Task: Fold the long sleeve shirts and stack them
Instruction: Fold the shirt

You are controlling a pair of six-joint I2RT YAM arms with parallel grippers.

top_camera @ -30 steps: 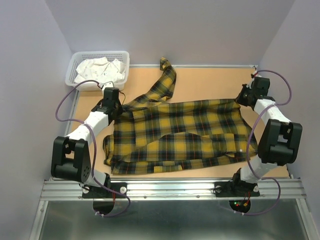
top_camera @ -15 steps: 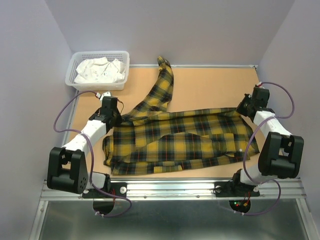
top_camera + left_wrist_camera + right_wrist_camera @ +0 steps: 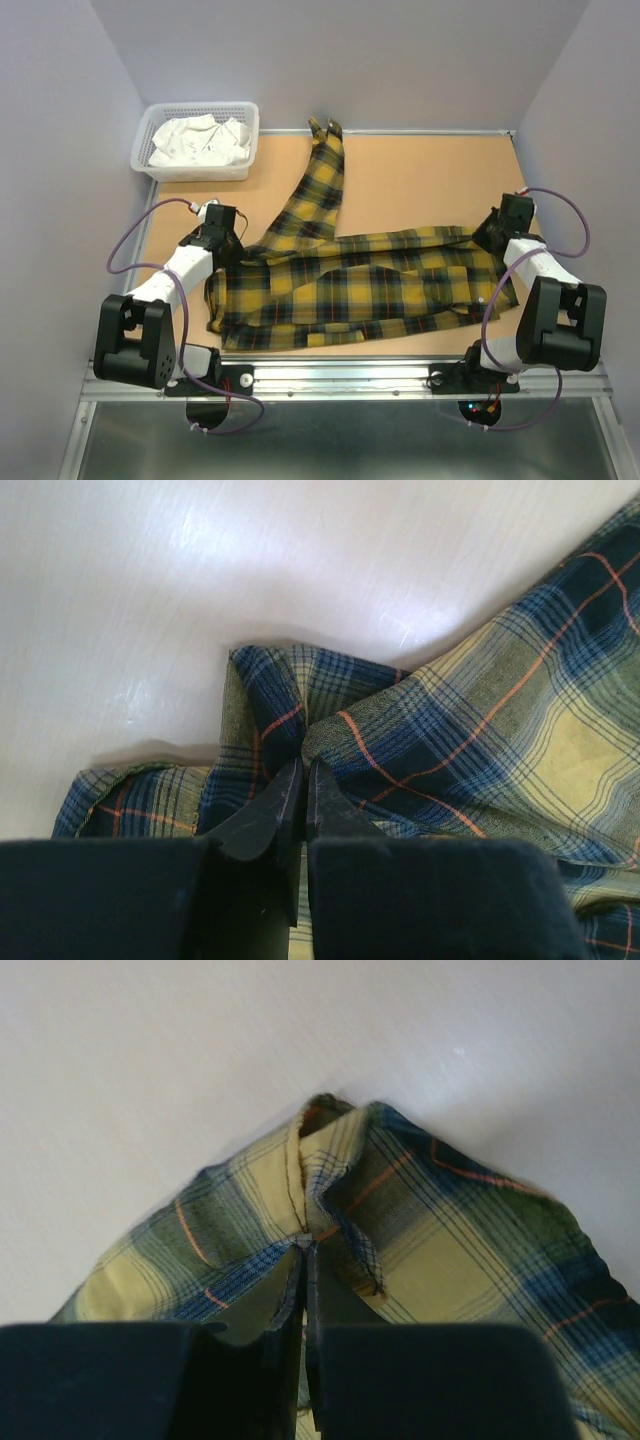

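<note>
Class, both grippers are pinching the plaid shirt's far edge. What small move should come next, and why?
Probably draw both pinches a little further toward the near side, together. The left gripper and right gripper are each shut on the shirt, whose far edge lies folded only partway toward its near edge.

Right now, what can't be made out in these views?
- Top external: the fingertips of the left gripper are hidden under its own wrist. The pinch shows only in the wrist views.
- Top external: collar and buttons of the plaid shirt are lost among its folded layers.
- Top external: the white cloth in the basket is crumpled and too small to identify.
- Wrist views: most of the shirt is cut off by the frame edges or covered by the black gripper bodies.
</note>
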